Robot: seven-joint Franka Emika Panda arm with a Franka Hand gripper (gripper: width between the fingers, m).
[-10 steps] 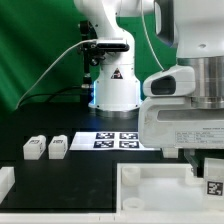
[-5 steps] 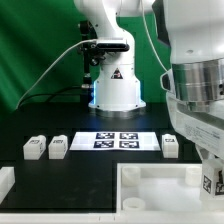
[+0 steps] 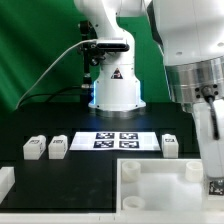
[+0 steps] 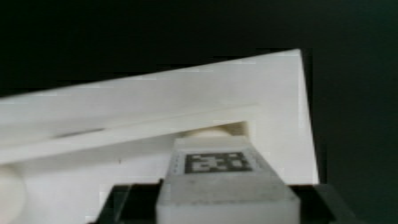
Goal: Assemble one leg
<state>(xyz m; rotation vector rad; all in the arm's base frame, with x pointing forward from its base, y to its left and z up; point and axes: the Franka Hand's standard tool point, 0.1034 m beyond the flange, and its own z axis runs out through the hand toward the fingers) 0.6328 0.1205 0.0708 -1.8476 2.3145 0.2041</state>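
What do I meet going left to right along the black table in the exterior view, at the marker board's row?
Small white block-shaped leg → second white leg beside it → flat white marker board with four tags → third white leg → the arm's gripper holding a tagged leg.

No readable text; black-and-white tags on marker board (image 3: 117,139), legs (image 3: 33,147), held leg (image 4: 217,176).

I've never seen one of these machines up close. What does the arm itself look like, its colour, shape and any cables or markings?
The arm is glossy white, built of thick rounded segments. Its base stands at the back, bearing a small triangular warning sticker, with a separate black-fronted camera before it and a glowing bluish ring lower down. A white cable arcs toward it from the exterior view's left. The jaws are dark in the wrist view.
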